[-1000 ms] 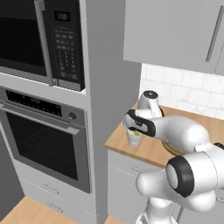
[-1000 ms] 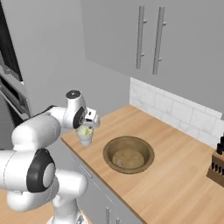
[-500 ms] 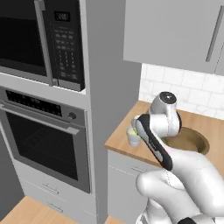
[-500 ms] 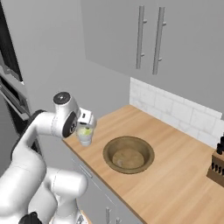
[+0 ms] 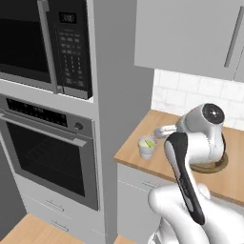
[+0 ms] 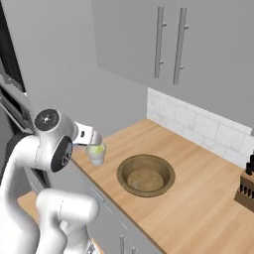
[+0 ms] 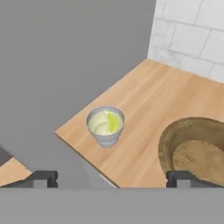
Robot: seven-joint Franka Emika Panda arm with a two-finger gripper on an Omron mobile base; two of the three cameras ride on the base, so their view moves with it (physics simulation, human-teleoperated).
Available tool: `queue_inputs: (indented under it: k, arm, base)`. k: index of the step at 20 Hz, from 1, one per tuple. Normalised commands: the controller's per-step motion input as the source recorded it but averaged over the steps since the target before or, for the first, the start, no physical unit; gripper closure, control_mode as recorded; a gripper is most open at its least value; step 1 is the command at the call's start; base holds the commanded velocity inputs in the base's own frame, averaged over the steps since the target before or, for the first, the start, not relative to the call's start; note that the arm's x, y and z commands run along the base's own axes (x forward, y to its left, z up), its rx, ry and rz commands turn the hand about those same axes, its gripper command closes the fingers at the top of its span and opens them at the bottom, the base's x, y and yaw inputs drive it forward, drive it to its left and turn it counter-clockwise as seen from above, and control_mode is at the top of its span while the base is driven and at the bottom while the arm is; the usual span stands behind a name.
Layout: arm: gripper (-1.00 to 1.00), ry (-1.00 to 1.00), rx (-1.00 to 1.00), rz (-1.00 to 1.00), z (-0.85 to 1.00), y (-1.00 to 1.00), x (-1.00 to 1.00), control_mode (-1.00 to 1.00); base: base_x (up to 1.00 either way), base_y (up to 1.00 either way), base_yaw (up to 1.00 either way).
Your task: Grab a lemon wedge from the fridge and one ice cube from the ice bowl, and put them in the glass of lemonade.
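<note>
Pincer: the gripper (image 7: 111, 179) hangs above the counter with its jaws spread wide and nothing between them; the two dark tips stand well apart at the bottom of the hand view.
Lemon wedge: the lemon wedge (image 7: 112, 122) sits inside the glass of lemonade (image 7: 105, 125), leaning against the far wall of the rim (so that half of the job looks done).
Glass: it stands upright near the front corner of the wooden counter (image 7: 144, 109), close to the edge beside the grey oven column (image 5: 114, 95).
Ice bowl: the ice bowl (image 6: 146, 174) lies just beside the glass, further along the counter; I cannot make out an ice cube in it from any view.
Risk, glass: the arm's wrist hovers near the tumbler, so a swing toward the bowl could clip it and tip it off the near edge.
Risk, ice: a cube (small, probably slick) may slip from wide jaws or be pushed around the shallow bowl.
Risk, bowl: pressing on the rim could tilt or slide it.
</note>
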Motion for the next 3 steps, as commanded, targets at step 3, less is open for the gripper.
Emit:
queue_inputs:
  k: [3]
  arm:
    - [-1.0, -0.42, 0.01, 0.0, 0.52, -0.02, -0.88, -1.0]
  base:
    - [0.0, 0.0, 0.0]
